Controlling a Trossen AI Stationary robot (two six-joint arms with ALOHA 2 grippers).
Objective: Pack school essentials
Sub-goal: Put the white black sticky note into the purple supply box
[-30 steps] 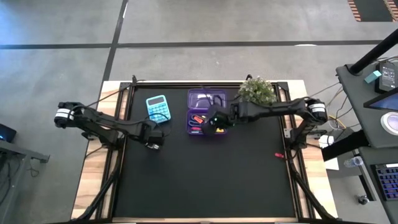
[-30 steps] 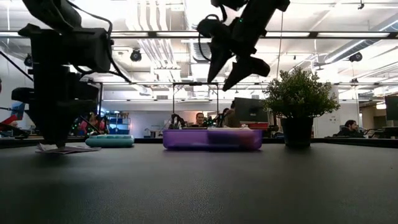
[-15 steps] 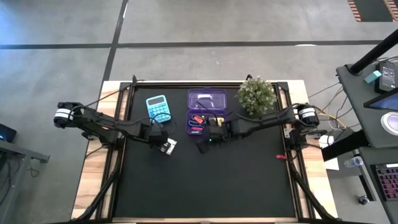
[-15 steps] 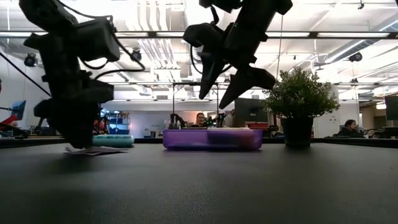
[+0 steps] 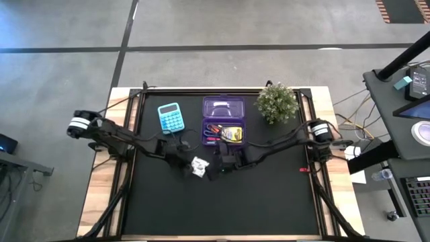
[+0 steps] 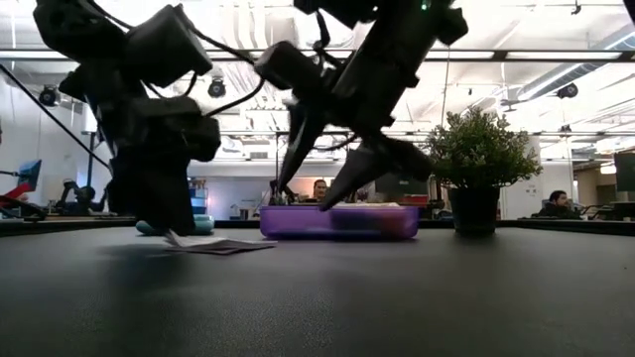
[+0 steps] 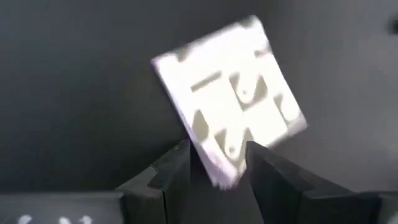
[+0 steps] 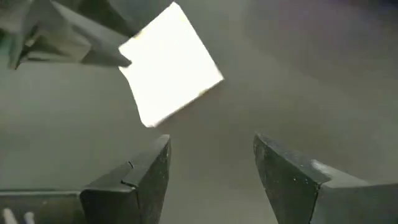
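A small white patterned packet (image 5: 199, 166) sits in the middle of the black mat, held by my left gripper (image 5: 189, 163), which is shut on it. In the left wrist view the packet (image 7: 231, 115) reaches out past the gripper (image 7: 217, 157). My right gripper (image 5: 218, 163) hovers open just right of the packet; in its wrist view (image 8: 211, 146) the packet (image 8: 169, 62) lies ahead of the fingers. The purple case (image 5: 224, 106) at the far side holds a yellow crayon box (image 5: 232, 134) and red-handled items (image 5: 213, 129). My left gripper pinches the packet by its near edge (image 7: 219, 169) between the two fingers (image 7: 176, 167). It comes down steeply from above, from the table's left. In the low view the packet (image 6: 220, 245) lies almost flat, its free end on the mat.
A teal calculator (image 5: 171, 117) lies left of the purple case. A potted green plant (image 5: 277, 102) stands at the far right. A small red item (image 5: 302, 168) lies near the mat's right edge. Bare mat stretches toward the near edge.
My left gripper has travelled right and toward the near edge, drawing the packet along the mat to the centre. My right gripper has left the purple case, moving toward the near edge, left and down toward the packet, still open. The crayon box now shows in the case.
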